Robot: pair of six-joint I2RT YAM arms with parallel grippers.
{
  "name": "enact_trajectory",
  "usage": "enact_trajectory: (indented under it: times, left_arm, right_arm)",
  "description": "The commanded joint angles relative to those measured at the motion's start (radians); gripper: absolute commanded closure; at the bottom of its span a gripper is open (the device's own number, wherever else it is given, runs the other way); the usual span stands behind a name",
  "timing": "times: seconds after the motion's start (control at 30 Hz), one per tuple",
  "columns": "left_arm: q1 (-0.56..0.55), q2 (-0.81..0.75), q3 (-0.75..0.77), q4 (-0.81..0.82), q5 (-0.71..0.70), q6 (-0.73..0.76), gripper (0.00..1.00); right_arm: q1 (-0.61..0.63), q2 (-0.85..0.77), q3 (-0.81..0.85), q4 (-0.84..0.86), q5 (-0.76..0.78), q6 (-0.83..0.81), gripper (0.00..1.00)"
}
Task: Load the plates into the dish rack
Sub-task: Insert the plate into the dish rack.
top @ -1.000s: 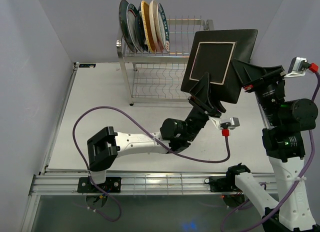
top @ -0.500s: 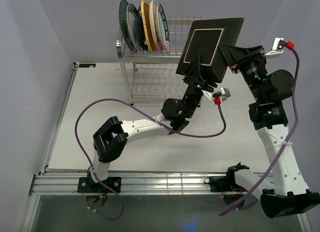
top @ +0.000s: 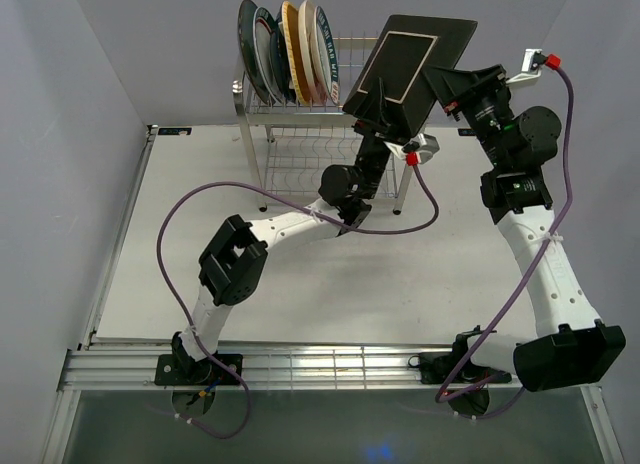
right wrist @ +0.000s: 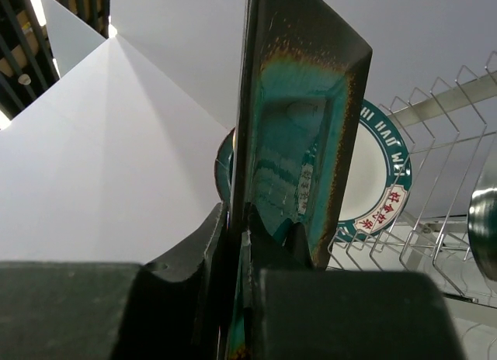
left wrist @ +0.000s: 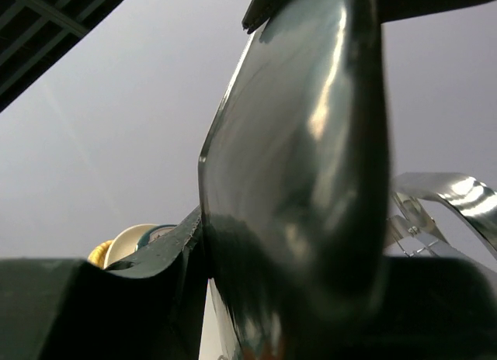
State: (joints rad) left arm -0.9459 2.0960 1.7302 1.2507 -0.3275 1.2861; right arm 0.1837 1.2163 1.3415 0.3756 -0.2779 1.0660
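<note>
The green square brown-rimmed plate point(top: 410, 64) hangs tilted in the air, dark underside up, over the right end of the dish rack point(top: 330, 149). My left gripper point(top: 385, 119) is shut on its lower edge. My right gripper point(top: 450, 89) is shut on its right edge. Several plates point(top: 285, 54) stand upright at the left of the rack's upper shelf. In the right wrist view the plate point(right wrist: 299, 127) stands edge-on between my fingers point(right wrist: 210, 236), with a white green-rimmed plate point(right wrist: 380, 174) behind it. In the left wrist view the plate's glossy underside point(left wrist: 303, 143) fills the middle of the frame.
Purple cables point(top: 200, 209) loop from both arms over the white table point(top: 330, 284). Grey walls point(top: 70, 134) close in left, back and right. The rack's steel post point(left wrist: 450, 193) and wire slots point(right wrist: 435, 228) lie close to the held plate.
Both arms have carried the square plate back and to the left, from beside the rack to above the right end of its upper shelf. The plate has tilted closer to edge-on.
</note>
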Motion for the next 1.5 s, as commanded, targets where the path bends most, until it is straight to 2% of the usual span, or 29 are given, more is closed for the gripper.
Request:
enact_trajectory:
  times: [0.0, 0.57, 0.77, 0.83, 1.03, 1.2, 1.47]
  left_arm:
    - [0.09, -0.102, 0.114, 0.457, -0.136, -0.134, 1.0]
    - [0.114, -0.083, 0.216, 0.405, -0.199, -0.157, 1.0]
    - [0.121, -0.079, 0.236, 0.382, -0.203, -0.172, 1.0]
    - [0.121, -0.08, 0.238, 0.381, -0.203, -0.174, 1.0]
    - [0.122, -0.097, 0.242, 0.331, -0.219, -0.215, 1.0]
    - [0.122, -0.105, 0.249, 0.293, -0.229, -0.24, 1.0]
    - [0.122, -0.152, 0.242, 0.218, -0.226, -0.31, 1.0]
  right_arm:
    - [0.03, -0.018, 0.022, 0.065, -0.29, -0.024, 0.92]
    - [0.03, 0.04, 0.008, 0.148, -0.313, 0.005, 0.67]
    - [0.03, 0.032, 0.007, 0.146, -0.308, -0.001, 0.65]
    - [0.028, 0.026, 0.002, 0.146, -0.308, -0.006, 0.62]
    - [0.026, -0.029, -0.038, 0.14, -0.256, -0.084, 0.45]
    - [0.019, -0.098, -0.071, 0.099, -0.178, -0.199, 0.4]
    - [0.008, -0.207, -0.137, 0.059, -0.014, -0.359, 0.39]
